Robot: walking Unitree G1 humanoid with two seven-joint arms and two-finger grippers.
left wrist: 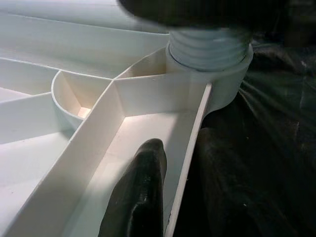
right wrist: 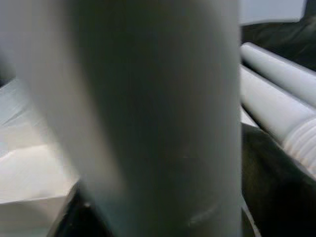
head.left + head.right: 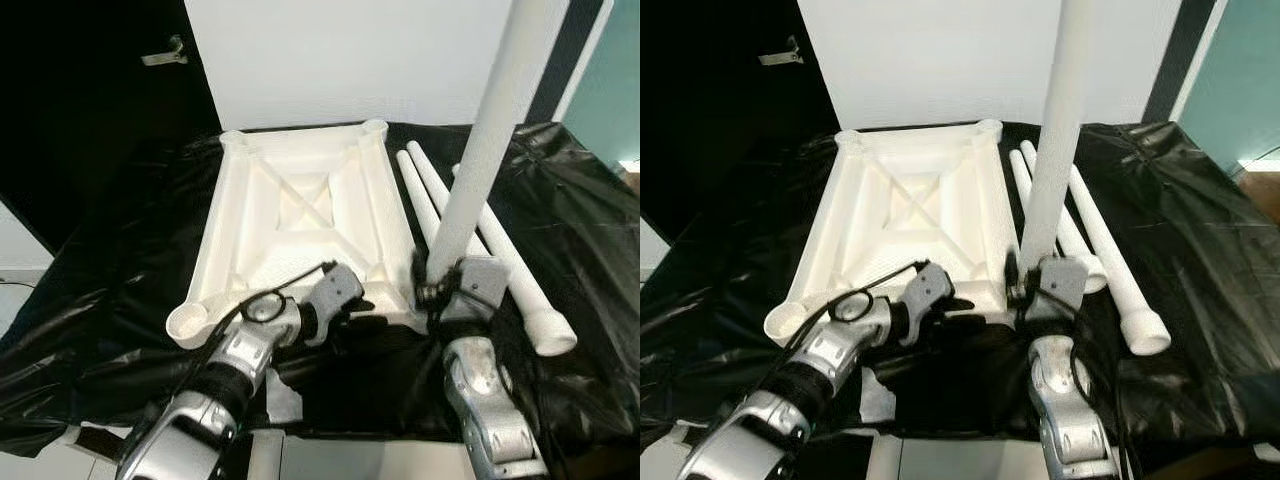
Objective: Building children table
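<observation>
Right gripper [image 3: 437, 290]: forearm raised from below, fingers clenched on the base of an upright white table leg [image 3: 487, 135], threaded end close to the near right corner socket of the upturned white tabletop [image 3: 300, 215]. Left gripper [image 3: 352, 320]: arm angled inward, one finger [image 1: 138, 197] inside the tabletop's near rim, grip state indeterminate. Surface: black plastic sheet [image 3: 110, 290], spare legs [image 3: 480, 240] lying right of tabletop; white wall [image 3: 340, 50] behind.

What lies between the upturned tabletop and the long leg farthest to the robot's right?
In the left eye view, between the tabletop and the far-right leg lie two more loose legs, and the upright leg gripped by the right gripper.
</observation>
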